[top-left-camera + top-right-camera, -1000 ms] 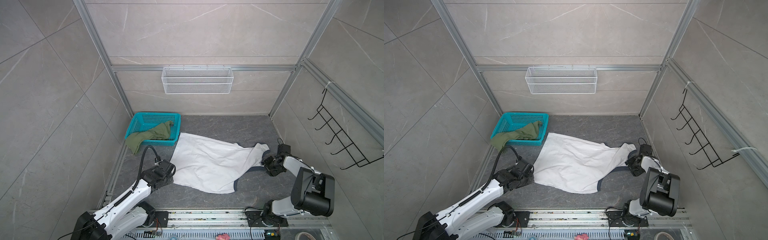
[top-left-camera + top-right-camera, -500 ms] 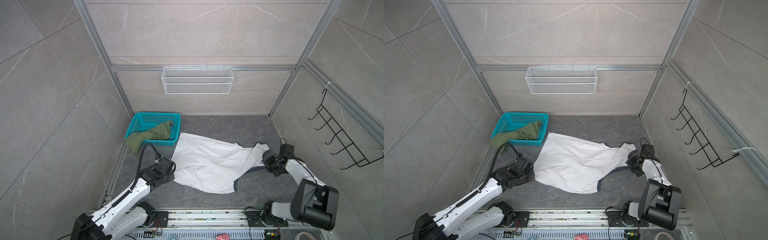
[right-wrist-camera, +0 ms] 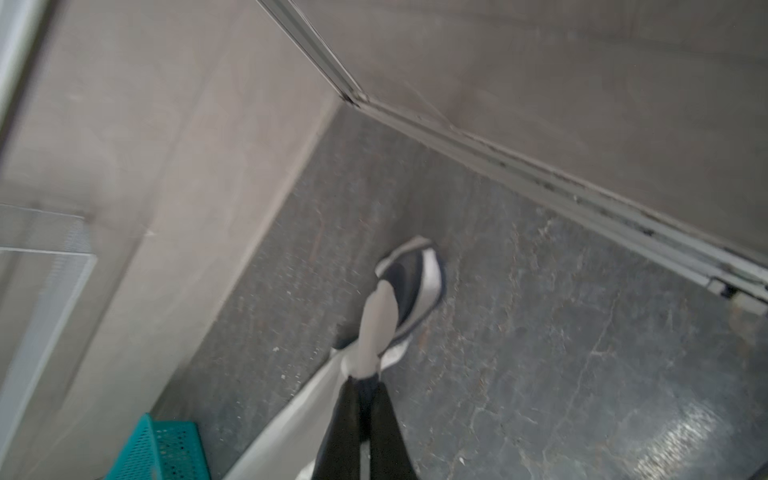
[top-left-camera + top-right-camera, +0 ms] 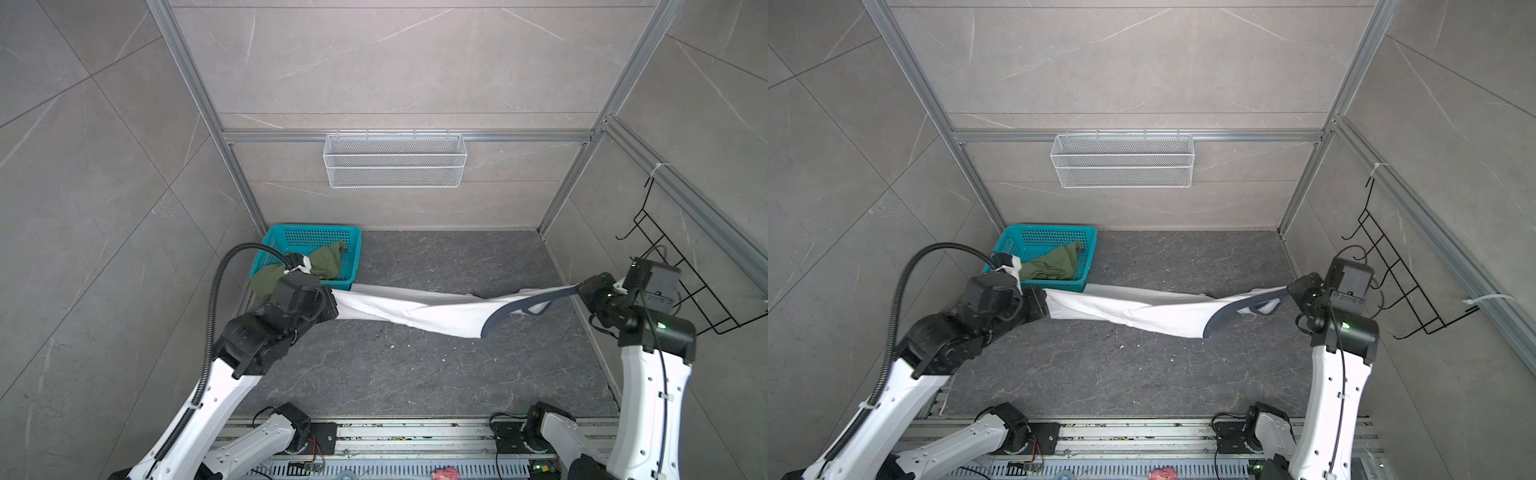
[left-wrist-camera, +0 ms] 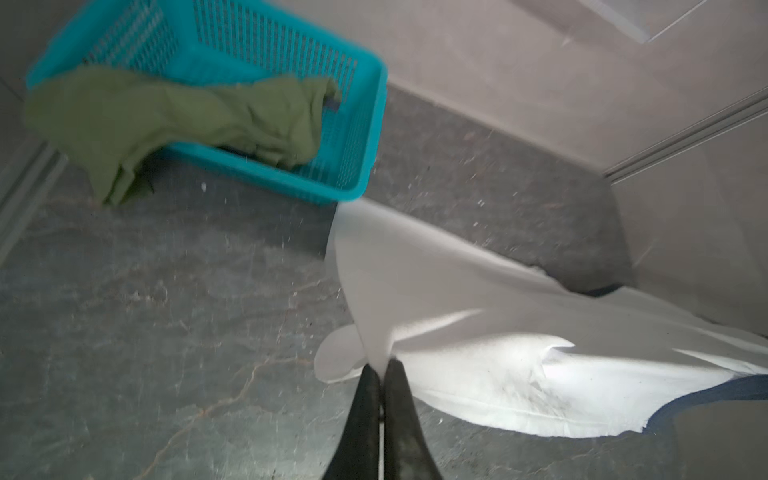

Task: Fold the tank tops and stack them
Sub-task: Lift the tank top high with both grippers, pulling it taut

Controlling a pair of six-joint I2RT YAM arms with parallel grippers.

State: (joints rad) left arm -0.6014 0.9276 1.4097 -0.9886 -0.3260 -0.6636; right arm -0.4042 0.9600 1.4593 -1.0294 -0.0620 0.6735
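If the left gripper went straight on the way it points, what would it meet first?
The white tank top itself: the left gripper is shut on it and the cloth stretches directly ahead. Beyond, probably the tabletop.

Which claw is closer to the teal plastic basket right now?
Left. The left claw grips the white navy-trimmed tank top beside the teal plastic basket; the right claw holds its strap at the opposite side.
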